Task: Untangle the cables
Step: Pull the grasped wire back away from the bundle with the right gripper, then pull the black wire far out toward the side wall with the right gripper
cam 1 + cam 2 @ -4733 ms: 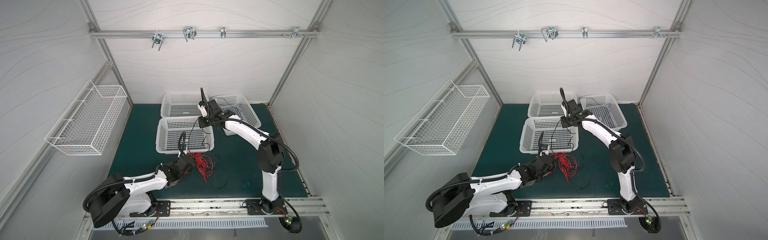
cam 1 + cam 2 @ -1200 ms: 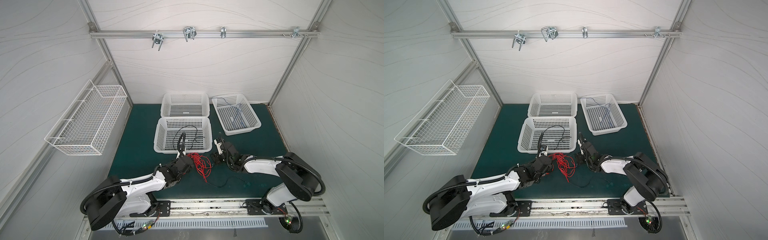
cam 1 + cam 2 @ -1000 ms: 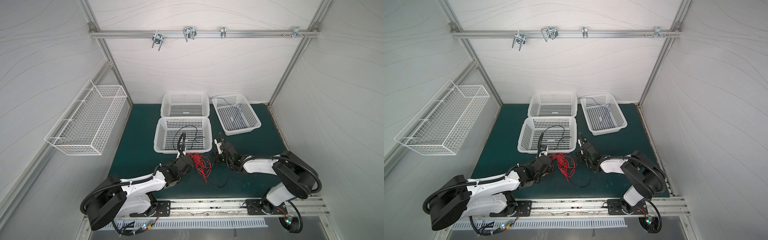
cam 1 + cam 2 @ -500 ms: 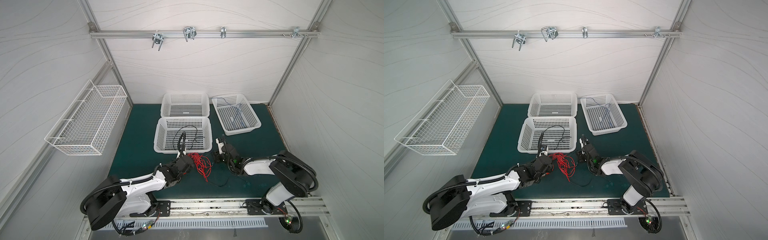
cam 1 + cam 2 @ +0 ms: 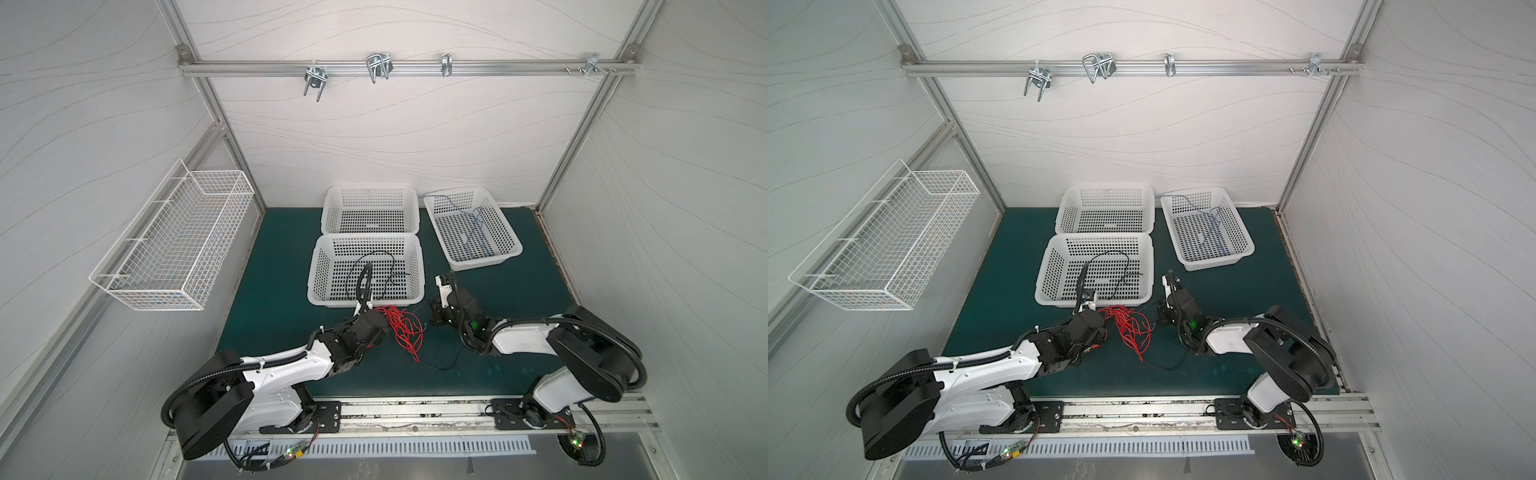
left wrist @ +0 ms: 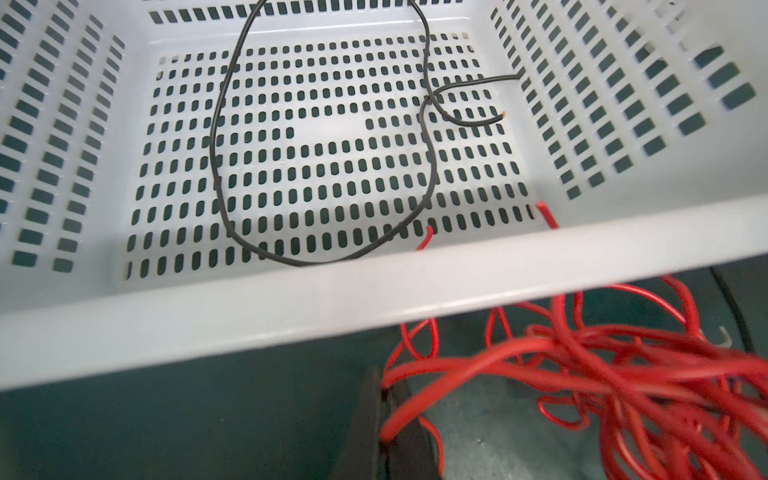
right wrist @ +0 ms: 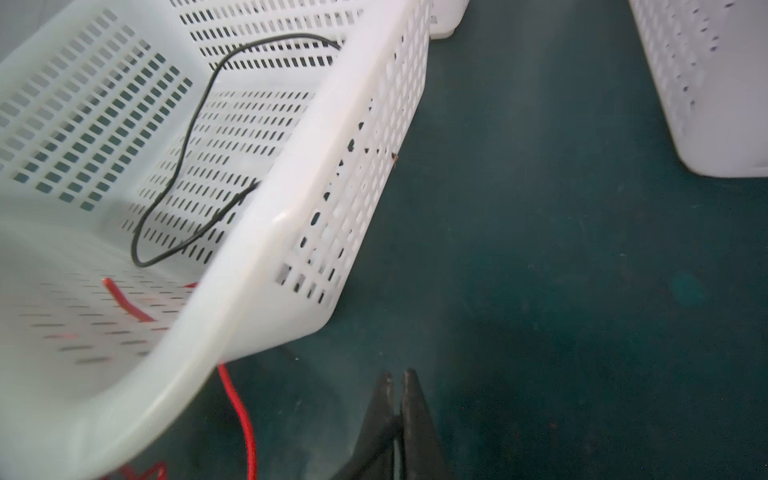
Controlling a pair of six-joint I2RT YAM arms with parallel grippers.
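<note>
Your left fingers (image 6: 365, 424) stay clamped on the red cables (image 5: 401, 328), tangled on the table (image 5: 282, 266) against the near basket (image 5: 314, 270). Your right fingers (image 7: 415, 415), open a second ago, are now closed beside them; whether they grip anything is unclear. That basket holds a black cable (image 5: 390, 266); the right basket (image 5: 484, 261) holds blue cables (image 5: 478, 224).

A dark green mat (image 5: 282, 316) carries three white slotted baskets: the near centre basket (image 5: 368, 237), the far centre basket (image 5: 370, 189) just behind it, and the right basket (image 5: 441, 232) apart. Nearer lie tangled red cables (image 5: 401, 328) — and a thin black cable (image 5: 440, 368).
</note>
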